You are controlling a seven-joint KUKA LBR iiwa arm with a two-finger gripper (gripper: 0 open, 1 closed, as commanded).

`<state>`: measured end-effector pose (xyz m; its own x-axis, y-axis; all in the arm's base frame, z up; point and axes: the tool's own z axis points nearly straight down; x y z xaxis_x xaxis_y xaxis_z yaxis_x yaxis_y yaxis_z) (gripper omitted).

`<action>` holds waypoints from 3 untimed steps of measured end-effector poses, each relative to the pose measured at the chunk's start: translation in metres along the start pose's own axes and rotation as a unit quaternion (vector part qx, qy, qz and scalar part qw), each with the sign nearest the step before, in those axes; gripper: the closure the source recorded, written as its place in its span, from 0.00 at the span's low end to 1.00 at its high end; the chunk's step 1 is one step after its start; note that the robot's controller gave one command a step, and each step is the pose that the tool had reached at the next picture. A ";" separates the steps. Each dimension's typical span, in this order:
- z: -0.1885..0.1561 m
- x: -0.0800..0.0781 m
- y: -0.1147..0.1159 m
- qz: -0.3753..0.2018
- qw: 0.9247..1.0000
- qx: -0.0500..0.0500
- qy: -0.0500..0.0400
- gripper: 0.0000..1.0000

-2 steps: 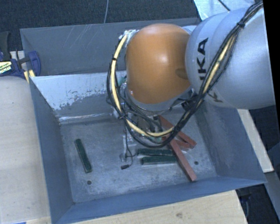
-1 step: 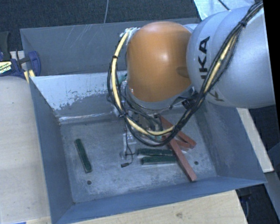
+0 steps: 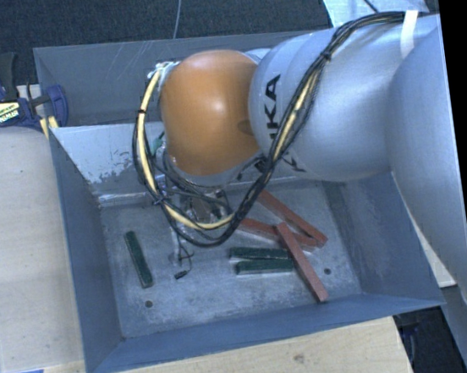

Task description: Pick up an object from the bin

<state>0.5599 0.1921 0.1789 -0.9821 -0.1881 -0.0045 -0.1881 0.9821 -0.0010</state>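
The grey bin (image 3: 91,268) holds a few sticks. The big silver arm (image 3: 351,106) has a round orange cover (image 3: 207,112) on its end. The pincer (image 3: 182,255) hangs just under the orange cover, low over the bare bin floor. I cannot tell if the pincer is open or shut, or if it has hold of anything. One dark green stick (image 3: 138,258) lies alone, below and left of the orange cover. Below and right of it, two more green sticks (image 3: 263,259) touch some red-brown sticks (image 3: 301,259) in a small heap.
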 end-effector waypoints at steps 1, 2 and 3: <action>0.019 -0.022 0.025 -0.011 1.000 -0.001 0.001 0.00; 0.050 -0.025 0.017 -0.173 0.985 -0.001 -0.001 0.00; 0.109 -0.032 0.023 -0.357 0.934 -0.001 0.001 0.00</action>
<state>0.5877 0.2209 0.0704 -0.6064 -0.7952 -0.0021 -0.7952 0.6064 -0.0005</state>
